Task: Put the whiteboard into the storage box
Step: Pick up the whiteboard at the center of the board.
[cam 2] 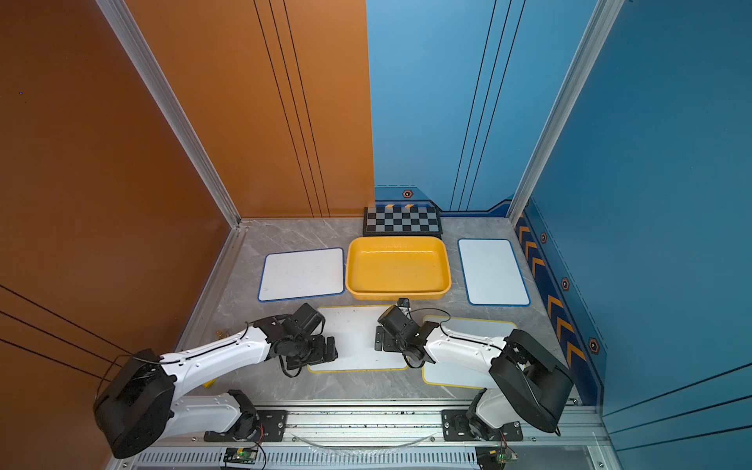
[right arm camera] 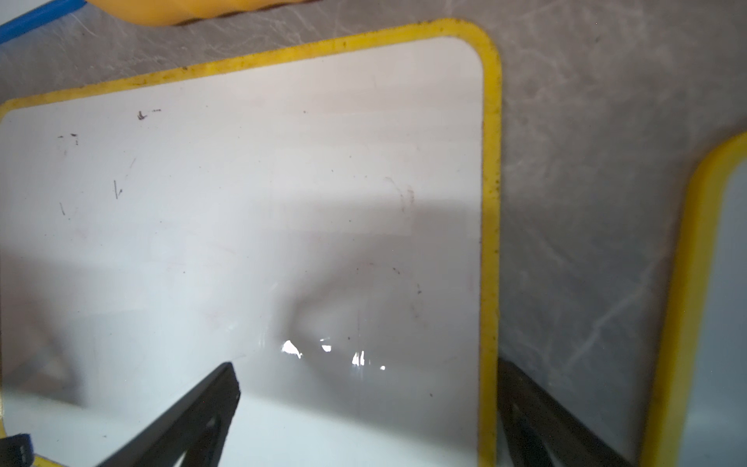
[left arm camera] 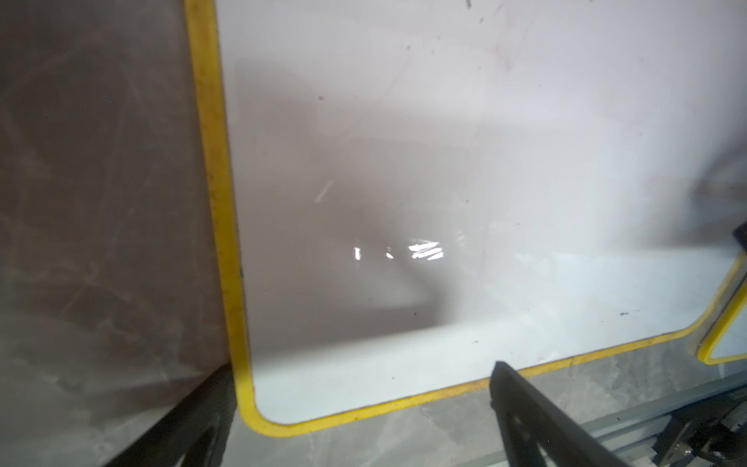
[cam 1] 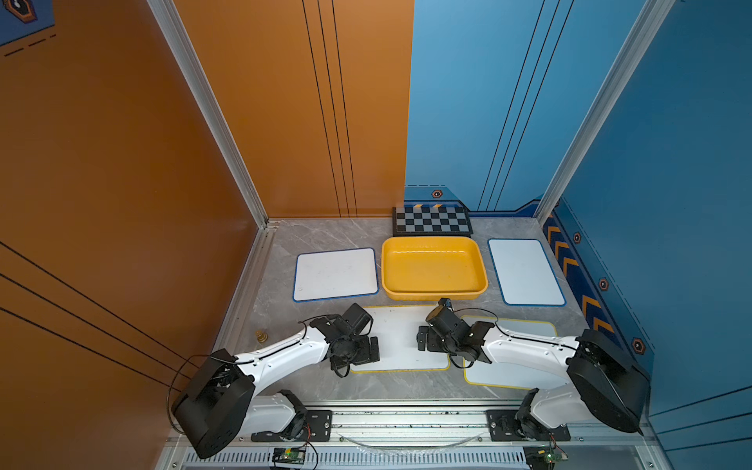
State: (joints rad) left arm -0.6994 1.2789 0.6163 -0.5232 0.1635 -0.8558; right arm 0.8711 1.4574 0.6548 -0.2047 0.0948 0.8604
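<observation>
The yellow storage box [cam 1: 433,249] [cam 2: 398,246] stands empty at mid-table. Several whiteboards lie flat around it. A yellow-framed whiteboard [cam 1: 401,325] [cam 2: 354,325] [left arm camera: 444,141] [right arm camera: 242,182] lies just in front of the box, between my two grippers. My left gripper [cam 1: 372,348] [cam 2: 329,350] [left arm camera: 362,368] hangs open over its near left corner, one finger on each side of the corner. My right gripper [cam 1: 423,339] [cam 2: 380,339] [right arm camera: 366,366] is open astride its right edge, holding nothing. A corner of the box [right arm camera: 202,10] shows in the right wrist view.
Blue-framed whiteboards lie left [cam 1: 335,274] and right [cam 1: 525,272] of the box. Another yellow-framed whiteboard [cam 1: 500,376] [right arm camera: 731,323] sits partly under my right arm. A checkerboard [cam 1: 431,221] leans at the back wall. A small brass object [cam 1: 261,336] rests near the left wall.
</observation>
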